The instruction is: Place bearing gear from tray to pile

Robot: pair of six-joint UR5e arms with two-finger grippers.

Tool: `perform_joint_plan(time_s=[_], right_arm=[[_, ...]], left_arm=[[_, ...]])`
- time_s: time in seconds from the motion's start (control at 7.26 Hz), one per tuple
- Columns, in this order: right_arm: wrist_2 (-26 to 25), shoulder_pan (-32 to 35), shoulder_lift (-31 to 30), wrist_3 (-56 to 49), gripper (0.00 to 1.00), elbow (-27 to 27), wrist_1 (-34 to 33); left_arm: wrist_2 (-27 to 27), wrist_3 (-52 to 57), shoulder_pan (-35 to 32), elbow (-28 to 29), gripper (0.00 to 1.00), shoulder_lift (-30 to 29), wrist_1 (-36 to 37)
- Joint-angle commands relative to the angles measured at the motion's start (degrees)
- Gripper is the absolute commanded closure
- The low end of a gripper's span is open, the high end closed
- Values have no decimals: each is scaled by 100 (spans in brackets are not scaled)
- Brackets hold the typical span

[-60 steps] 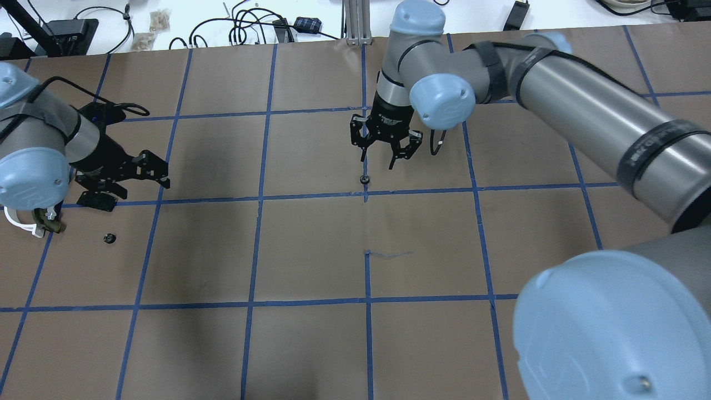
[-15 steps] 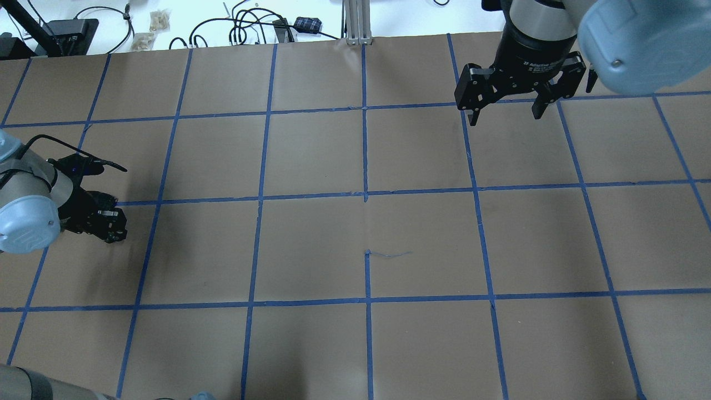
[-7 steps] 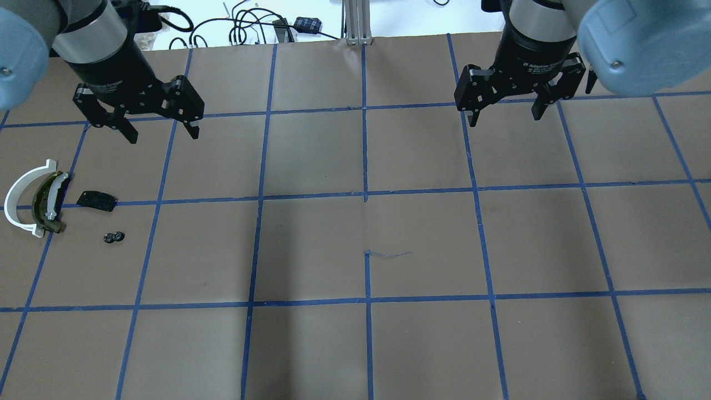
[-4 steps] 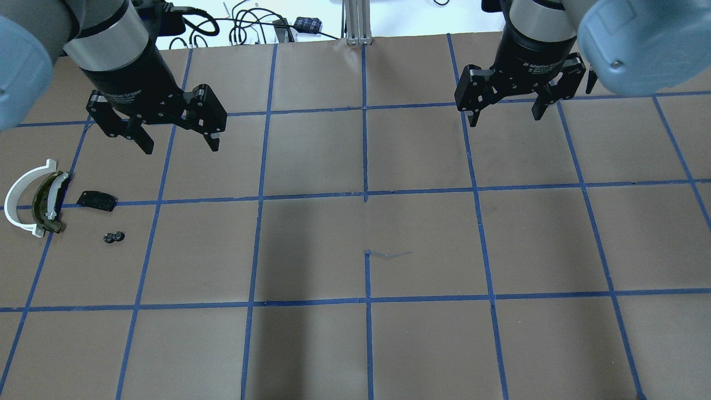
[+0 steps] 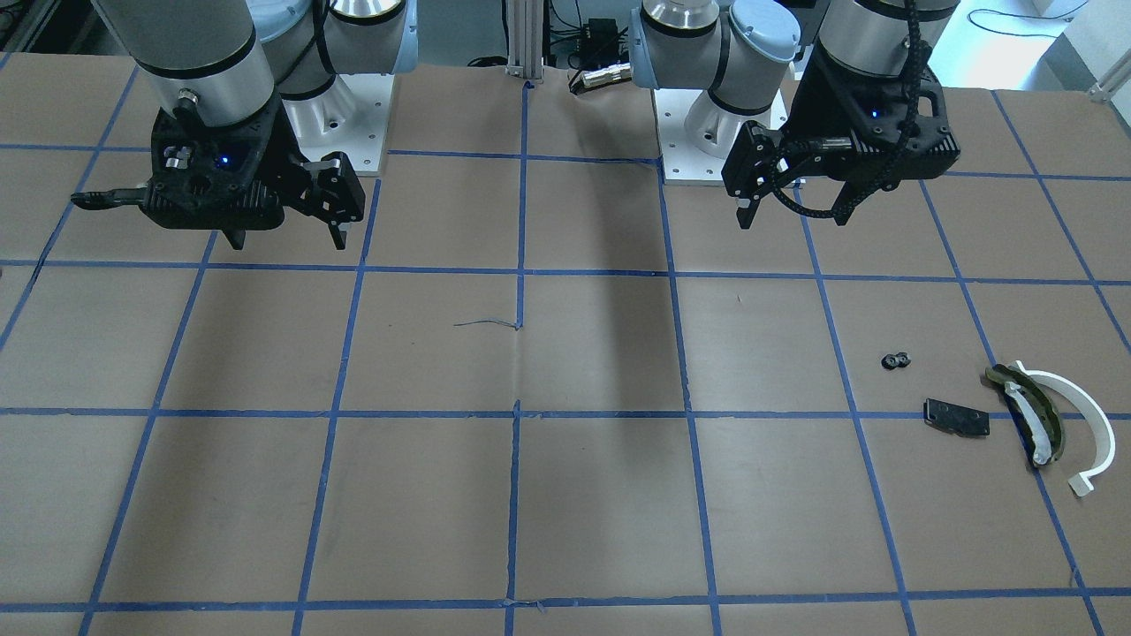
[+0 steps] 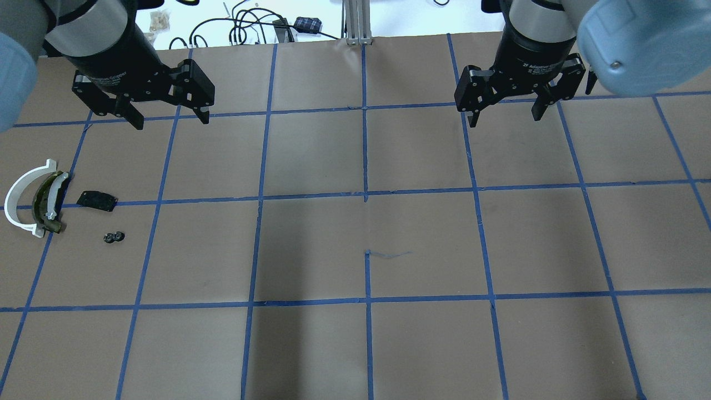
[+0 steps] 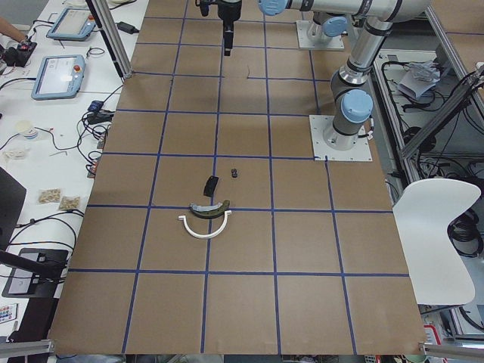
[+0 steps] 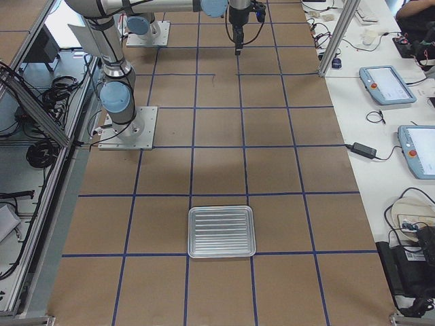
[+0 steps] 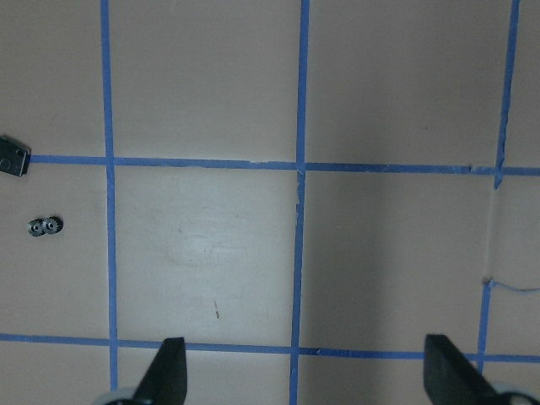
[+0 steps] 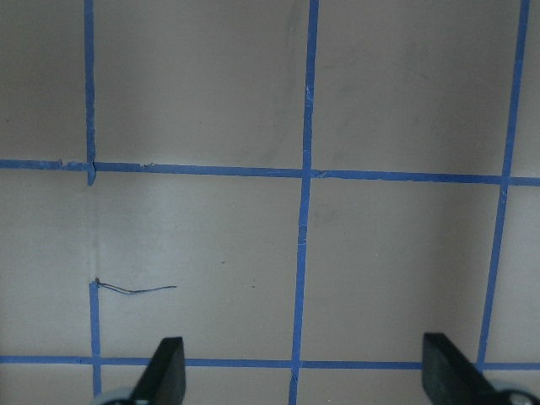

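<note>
The pile lies at the table's left end: a white half-ring (image 6: pixel 22 194), an olive curved piece with white padding (image 6: pixel 47 203) and a flat black plate (image 6: pixel 96 200). Two small black bearing gears (image 6: pixel 114 238) lie side by side just beside the plate; they also show in the front-facing view (image 5: pixel 897 360) and the left wrist view (image 9: pixel 44 226). My left gripper (image 6: pixel 171 122) is open and empty, raised well beyond the pile. My right gripper (image 6: pixel 504 120) is open and empty, high over the far right. The ribbed metal tray (image 8: pixel 221 231) shows only in the right side view, with nothing in it.
Brown paper with a blue tape grid covers the table (image 6: pixel 366 222). Cables and small boxes (image 6: pixel 250 25) lie beyond its far edge. An aluminium post (image 6: pixel 355 19) stands at the far middle.
The gear that lay mid-table now lies by the other one at the pile. My left gripper has risen off the pile and, in the last half second, drifted back and left. The right arm is still.
</note>
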Motion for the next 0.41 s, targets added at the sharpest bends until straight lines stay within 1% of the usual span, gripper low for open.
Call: perform_joint_plan(time_s=[0.0,0.28], right_arm=[[0,0,17,3,0,-8,-7],[0,0,17,3,0,-8,-16]], left_arm=[[-21,20,23,-33,0,125,-3],[-13,29,23,-24,0,151,-3]])
